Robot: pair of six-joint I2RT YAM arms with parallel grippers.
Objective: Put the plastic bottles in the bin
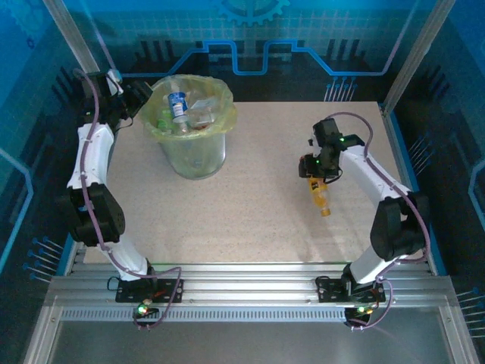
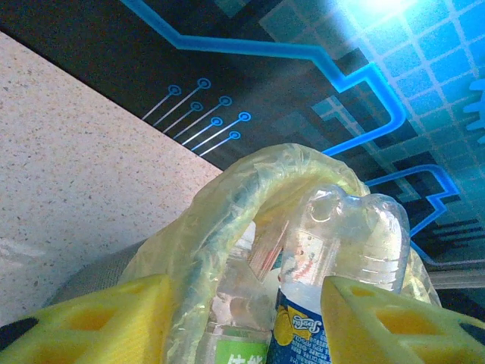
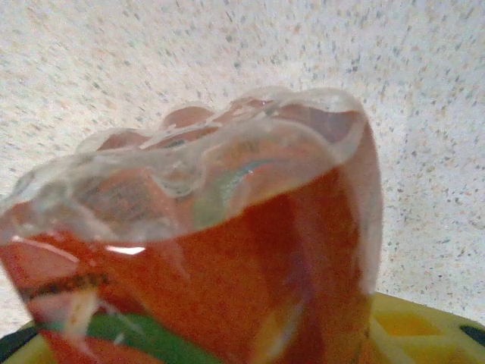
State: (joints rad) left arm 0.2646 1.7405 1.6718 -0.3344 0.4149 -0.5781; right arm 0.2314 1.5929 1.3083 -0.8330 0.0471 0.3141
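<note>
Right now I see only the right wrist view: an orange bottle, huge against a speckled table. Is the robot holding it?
Observer: Yes. From above, the right gripper is shut on the orange bottle, with the cap pointing toward the near edge.
Operator: Where's the bin?
Observer: The bin stands at the back left of the table, with a blue-labelled bottle poking up inside.
Operator: And the other arm?
Observer: The left gripper hangs by the bin's rim, fingers apart, holding nothing.
</note>
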